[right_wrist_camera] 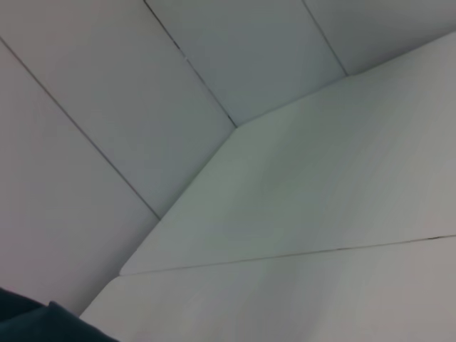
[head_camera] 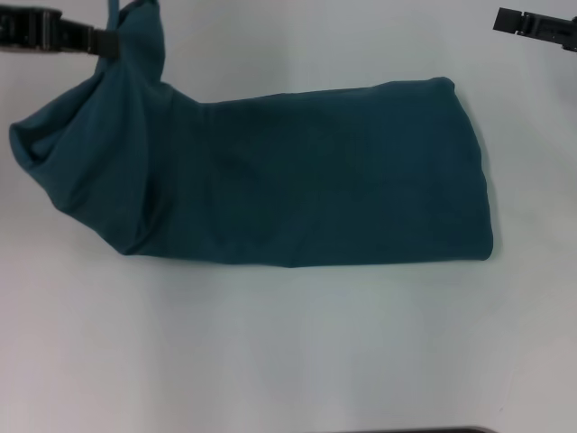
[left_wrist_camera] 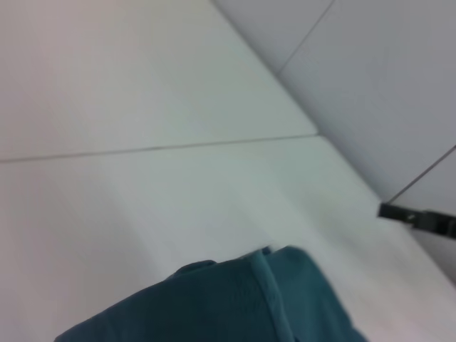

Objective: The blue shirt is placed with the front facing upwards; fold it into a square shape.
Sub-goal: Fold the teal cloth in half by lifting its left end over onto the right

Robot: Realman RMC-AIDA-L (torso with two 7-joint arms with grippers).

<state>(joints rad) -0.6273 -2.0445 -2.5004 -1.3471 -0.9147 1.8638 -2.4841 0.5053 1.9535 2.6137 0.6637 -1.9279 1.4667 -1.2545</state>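
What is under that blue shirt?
The blue shirt lies on a white table; only bare tabletop shows around it. Whatever lies beneath the cloth is covered.

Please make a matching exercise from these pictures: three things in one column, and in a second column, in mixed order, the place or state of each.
Things:
1. blue shirt
2. left pincer
3. right pincer
4. table

Places or states:
A. at the far right, apart from the cloth, holding nothing
B. white surface under everything
C. folded into a long band, one end lifted and bunched
D. at the far left, gripping the raised end of the cloth

Pairs: 1-C, 2-D, 3-A, 4-B
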